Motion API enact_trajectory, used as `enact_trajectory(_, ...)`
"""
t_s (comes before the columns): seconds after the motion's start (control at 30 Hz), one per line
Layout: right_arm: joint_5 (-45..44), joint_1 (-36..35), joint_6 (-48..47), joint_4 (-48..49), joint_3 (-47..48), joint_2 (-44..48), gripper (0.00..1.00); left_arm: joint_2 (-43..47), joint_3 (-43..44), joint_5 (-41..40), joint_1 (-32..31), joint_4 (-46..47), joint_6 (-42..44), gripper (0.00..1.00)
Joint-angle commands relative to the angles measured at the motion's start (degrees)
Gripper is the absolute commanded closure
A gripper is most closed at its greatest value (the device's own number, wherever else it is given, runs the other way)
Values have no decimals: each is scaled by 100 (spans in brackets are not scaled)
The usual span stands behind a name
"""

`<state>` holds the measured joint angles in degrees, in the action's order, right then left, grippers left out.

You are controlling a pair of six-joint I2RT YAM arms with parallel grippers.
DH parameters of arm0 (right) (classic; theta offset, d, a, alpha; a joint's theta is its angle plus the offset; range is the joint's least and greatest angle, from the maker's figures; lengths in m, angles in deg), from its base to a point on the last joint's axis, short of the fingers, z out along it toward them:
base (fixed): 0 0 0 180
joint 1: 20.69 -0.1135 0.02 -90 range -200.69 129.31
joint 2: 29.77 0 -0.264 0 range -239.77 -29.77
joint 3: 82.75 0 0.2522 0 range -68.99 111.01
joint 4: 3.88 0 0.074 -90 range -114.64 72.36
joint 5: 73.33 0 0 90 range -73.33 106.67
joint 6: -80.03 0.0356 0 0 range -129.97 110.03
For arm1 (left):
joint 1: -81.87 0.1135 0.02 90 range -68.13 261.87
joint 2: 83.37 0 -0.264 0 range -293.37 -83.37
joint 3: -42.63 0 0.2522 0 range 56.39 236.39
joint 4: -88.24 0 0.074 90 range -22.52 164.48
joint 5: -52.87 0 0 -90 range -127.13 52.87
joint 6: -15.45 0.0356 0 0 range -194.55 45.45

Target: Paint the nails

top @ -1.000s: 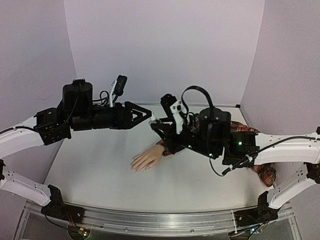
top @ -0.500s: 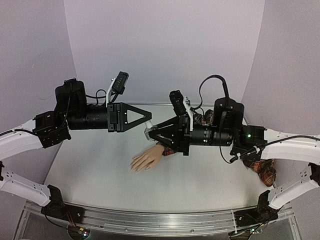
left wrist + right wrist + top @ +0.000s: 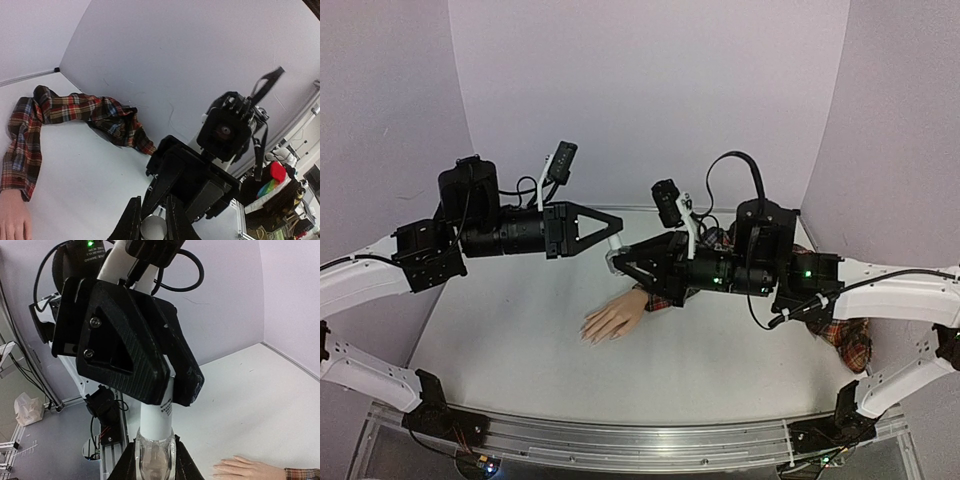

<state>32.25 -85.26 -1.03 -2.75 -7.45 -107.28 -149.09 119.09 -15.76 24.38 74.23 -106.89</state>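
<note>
Nearest the arm bases, the mannequin hand (image 3: 615, 318) lay palm down on the white table (image 3: 510, 345), fingers aimed near-left. The nails (image 3: 589, 331) were too small to read, but no polish showed on them, so I judged the painting itself had not begun.

Just beyond the hand and raised clear of it, the action was all about the bottle. The right gripper (image 3: 616, 263) had its fingers closed on the small clear bottle (image 3: 152, 455); its wrist view showed the glass pinched between the two pads. Meeting it from the left, the left gripper (image 3: 153, 221) was closed down around the white cap (image 3: 156, 416), its black fingers (image 3: 182, 374) wrapping the cap's top. This looked like the cap-removal step: cap and bottle appeared joined, and no brush was showing.

So everything remained to do: free the cap, bring the brush down, and coat each nail.

As for placement, the nails sat below and nearer than the joined fingertips, well apart from both grippers, untouched. In the right wrist view the fingertips lay low and to the right of the bottle.

Farther back and right, the red plaid sleeve (image 3: 70, 111) trailed from the wrist toward the far wall.
</note>
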Motion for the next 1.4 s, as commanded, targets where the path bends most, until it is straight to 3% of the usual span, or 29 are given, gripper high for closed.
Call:
enact_trajectory(0.0,-3572,-440,-237,-39,642,-308,100,-160,424,-718,-167,-682,10,100)
enact_trajectory(0.1,-5675,-1021,-1084,-298,1263,-841,100,-409,729,-1798,-200,-1358,-271,100)
enact_trajectory(0.23,-5925,-1152,-1479,-412,1455,-1066,100,-601,932,-1907,-199,-1581,-397,93)
enact_trajectory(0.4,-4073,-1097,-1875,-266,825,-623,100,-347,778,-1372,-179,-1268,-425,46)
enact_trajectory(0.47,-3203,-946,-1818,-260,548,-329,100,-176,656,-1059,-166,-1070,-387,34)
enact_trajectory(0.53,-2104,-727,-1544,-263,270,-75,100,-40,524,-715,-156,-870,-283,31)
enact_trajectory(0.63,-1181,-456,-1268,-220,1,231,100,83,430,-404,-157,-814,-161,30)
enact_trajectory(0.73,-849,-388,-1200,-223,-65,343,100,109,420,-350,-150,-875,-107,33)
enact_trajectory(1.17,-838,-345,-1113,-217,45,268,100,49,489,4,-160,-811,-24,68)
enact_trajectory(1.37,-1083,-345,-1104,-199,68,210,100,36,499,-12,-156,-879,-4,71)
